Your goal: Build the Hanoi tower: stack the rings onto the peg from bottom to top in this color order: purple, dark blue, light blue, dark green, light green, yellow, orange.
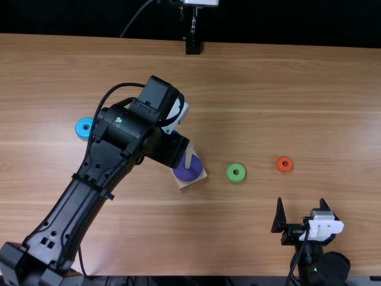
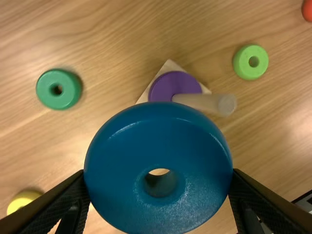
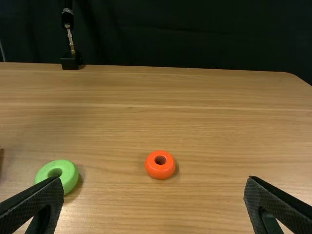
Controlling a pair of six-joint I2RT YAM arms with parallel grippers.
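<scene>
The left end effector [image 1: 169,148] is clamped on the dark blue ring [image 2: 158,129], held between its 2 fingers above the worktop [image 1: 268,113], near the peg [image 1: 189,156] bearing 1 purple ring [image 1: 186,173]. At near right, the right end effector [image 1: 300,201] has its fingers apart.

With the dark blue ring [image 2: 158,161] filling my left pincer [image 1: 171,149], I have 1 upright obstacle near me: the peg [image 1: 189,157], rising through the purple ring [image 1: 187,170]. To the right of the peg base [image 1: 186,184] sits the light green ring [image 1: 236,173], with a strip of bare tabletop [image 1: 297,89] between them. The light green and orange [image 1: 284,164] rings leave a gap too. Wide room lies between these 2 and the far edge. My right pincer [image 1: 301,201] is well apart from the peg.
</scene>
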